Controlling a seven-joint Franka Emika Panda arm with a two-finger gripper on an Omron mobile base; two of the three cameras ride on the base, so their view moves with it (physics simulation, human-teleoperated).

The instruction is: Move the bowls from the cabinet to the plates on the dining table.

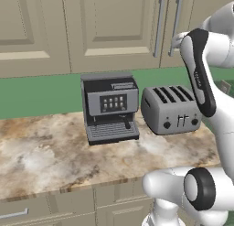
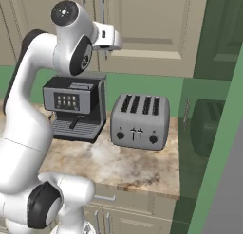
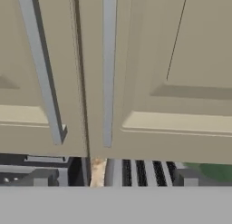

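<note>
The cabinet [image 1: 114, 28] has both tall beige doors closed, and they meet at a dark seam in the hand view. Two long silver bar handles flank that seam: the left handle [image 3: 41, 69] and the right handle [image 3: 108, 69]. My gripper [image 1: 175, 41] is raised above the toaster, just in front of the right handle [image 1: 176, 19], with its jaws open and nothing in them. From the other side the gripper [image 2: 117, 40] points at the cabinet door [image 2: 152, 24]. The bowls, the plates and the dining table are out of view.
Below the cabinet, a marbled counter [image 1: 45, 152] carries a black and grey coffee machine [image 1: 111, 106] and a silver toaster [image 1: 170, 109]. Beige drawer fronts [image 2: 128, 202] run under the counter. A green wall [image 2: 218, 148] closes the right side.
</note>
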